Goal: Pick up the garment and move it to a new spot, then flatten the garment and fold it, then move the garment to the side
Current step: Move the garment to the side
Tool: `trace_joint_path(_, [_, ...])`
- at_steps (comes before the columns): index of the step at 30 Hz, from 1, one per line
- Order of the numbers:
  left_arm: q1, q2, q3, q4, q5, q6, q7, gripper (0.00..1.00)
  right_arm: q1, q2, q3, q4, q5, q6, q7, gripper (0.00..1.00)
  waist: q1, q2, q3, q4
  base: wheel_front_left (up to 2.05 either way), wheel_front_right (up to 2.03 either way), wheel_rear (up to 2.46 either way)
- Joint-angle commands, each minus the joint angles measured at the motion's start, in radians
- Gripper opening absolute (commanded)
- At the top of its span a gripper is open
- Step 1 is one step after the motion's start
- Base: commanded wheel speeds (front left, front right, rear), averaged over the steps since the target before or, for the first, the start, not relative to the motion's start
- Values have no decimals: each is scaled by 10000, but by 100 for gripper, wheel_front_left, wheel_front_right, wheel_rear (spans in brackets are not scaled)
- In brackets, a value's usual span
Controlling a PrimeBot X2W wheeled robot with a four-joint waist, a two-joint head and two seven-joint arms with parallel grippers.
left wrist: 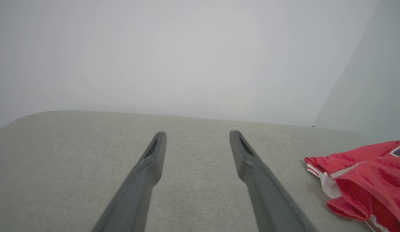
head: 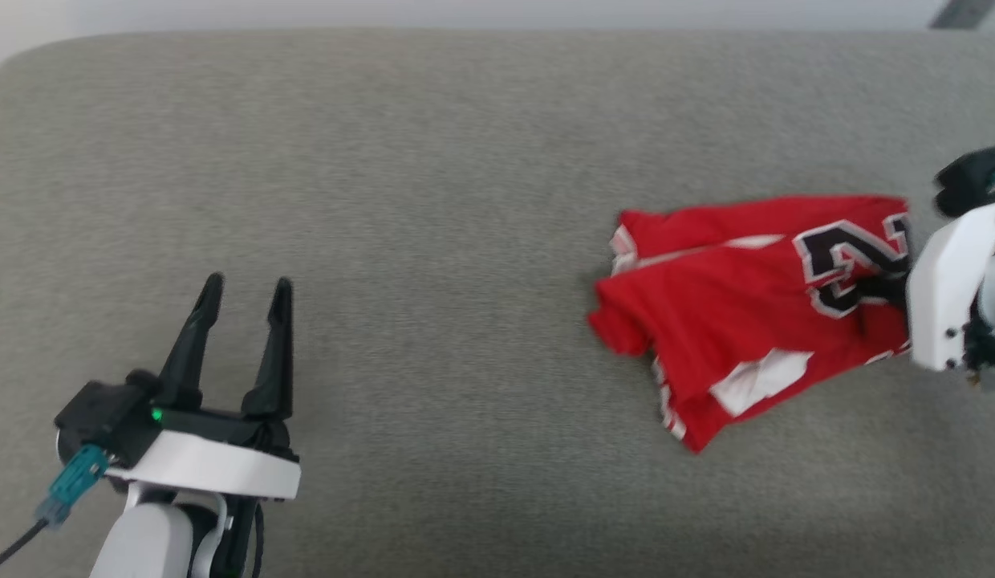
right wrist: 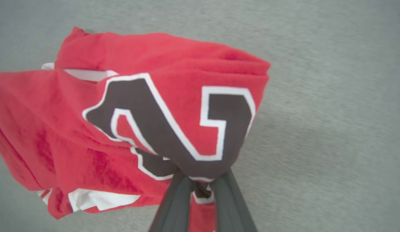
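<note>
A: We have the right gripper (right wrist: 202,182) pinched almost shut on a bunch of the jersey (head: 730,321), right at the black, white-outlined numeral (right wrist: 161,124). The cloth puckers into the fingers there.

B: The jersey sits on the right side of the grey upholstered surface (head: 465,201), crumpled. A white sleeve (head: 758,381) and striped trim (head: 668,405) poke out along its near edge. It is not lifted clear; most of it still lies on the cover.

A: The left gripper (head: 247,282) hovers at the near left with its fingers spread wide and nothing between them, well apart from the jersey.

B: How do we reckon it handles?

A: Light and limp, we'd judge. It looks a soft fabric with no stiffness, so from one pinch it will hang and fold on itself. It isn't fragile. Against that textured cover it may drag and rumple rather than slide.

B: So a single pinch moves it fine, but for flattening we'd want holds at the edges, at the shoulders or hem corners, one per gripper.

A: Agreed. The print is probably a touch stiffer and a fair grip spot, though several layers look caught there.

B: Anything in the way?

A: We see just grey cover between the left gripper and the jersey. A pale wall (left wrist: 187,48) rises beyond the far edge, so we'd keep the cloth inside that rounded border.
</note>
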Motion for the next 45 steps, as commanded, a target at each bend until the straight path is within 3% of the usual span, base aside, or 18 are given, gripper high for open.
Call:
trace_joint_path(1, [-314, 101, -185, -29, 145, -25, -48, 100, -248, -117, -156, 46, -114, -3, -136, 0, 0, 0, 374, -584, 0, 0, 0])
trace_joint_path(9, [-1491, 452, -1144, 58, 243, -25, -47, 100, -1004, -365, -705, 431, -682, -3, -847, 0, 0, 0, 911, -1676, 0, 0, 0])
trace_joint_path(22, [-3229, 959, -2872, 130, 224, -25, -47, 100, -2137, -777, -1178, 1743, -2307, -3, -2485, 0, 0, 0, 1664, -2656, 0, 0, 0])
trace_joint_path(27, [-3892, 1006, -3555, 155, 171, -25, -47, 100, -2626, -814, -1535, 2636, -3361, -3, -3124, 0, 0, 0, 2020, -2749, 0, 0, 0])
trace_joint_path(42, [-4963, 997, -4351, 493, -114, -25, -47, 100, -3926, 603, -2920, 5952, -5438, -3, -4632, 0, 0, 0, 2645, -2225, 0, 0, 0])
trace_joint_path(45, [-4930, 1048, -4218, 491, -126, -25, -47, 100, -4205, 685, -3033, 6394, -5681, -3, -4897, 38, 0, 0, 2650, -2142, 0, 0, 0])
